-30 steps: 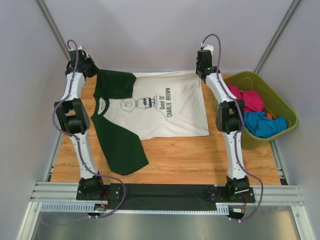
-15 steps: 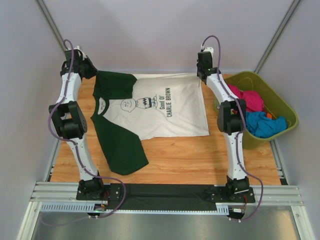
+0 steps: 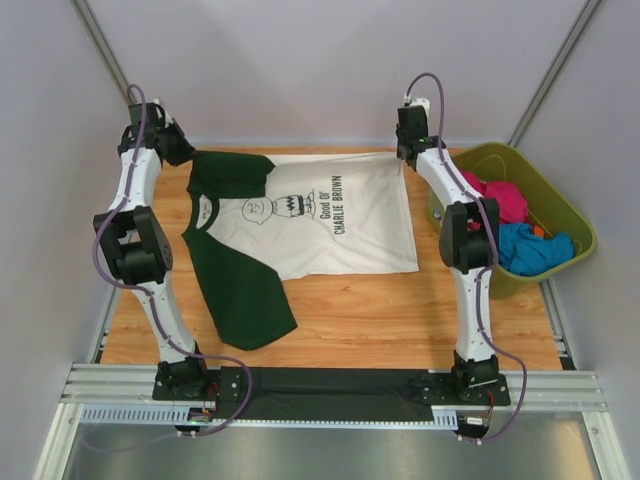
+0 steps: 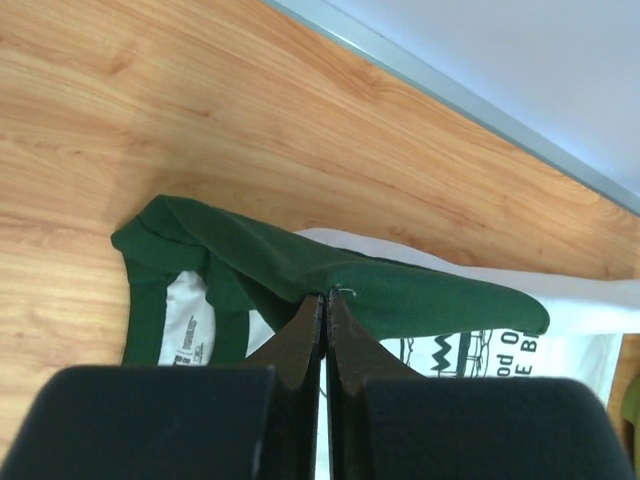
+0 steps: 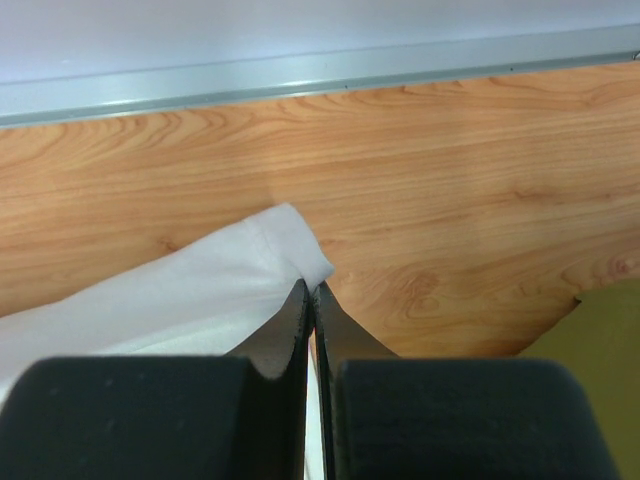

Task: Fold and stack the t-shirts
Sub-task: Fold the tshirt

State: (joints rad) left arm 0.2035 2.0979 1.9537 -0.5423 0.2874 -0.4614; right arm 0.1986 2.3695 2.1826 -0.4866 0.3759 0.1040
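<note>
- Top view: shows one t-shirt (image 3: 310,215) spread flat and print-up on the far half of the table (image 3: 400,310). Neckband toward the robot's left, hem toward the right. Long axis therefore runs across the table, parallel to its far edge.
- Same view: finds the near sleeve (image 3: 245,290) splayed out toward the arm bases, not tucked in.
- Same view: places the left gripper (image 3: 190,152) at the shirt's far shoulder corner and the right gripper (image 3: 405,160) at the far hem corner. Too small here to read the fingers.
- Same view: catches a tub (image 3: 565,225) off to the right holding pink cloth (image 3: 500,200) and blue cloth (image 3: 525,250). Possibly more shirts waiting, though not clear enough to say.
- Left wrist view: fingers pressed together, clamped on a ridge of dark green sleeve cloth drawn up off the wood. White chest and lettering visible below and to the right.
- Right wrist view: fingers likewise together, pinching the white hem corner, which bunches to a small peak at the tips. Bare wood beyond, a sliver of the tub at lower right.
- Progress, as a judgement: early. Laid out and gripped at both far corners, but only the far sleeve folded in and no stack begun. Remaining: near sleeve in, body folded, then any further shirts.
</note>
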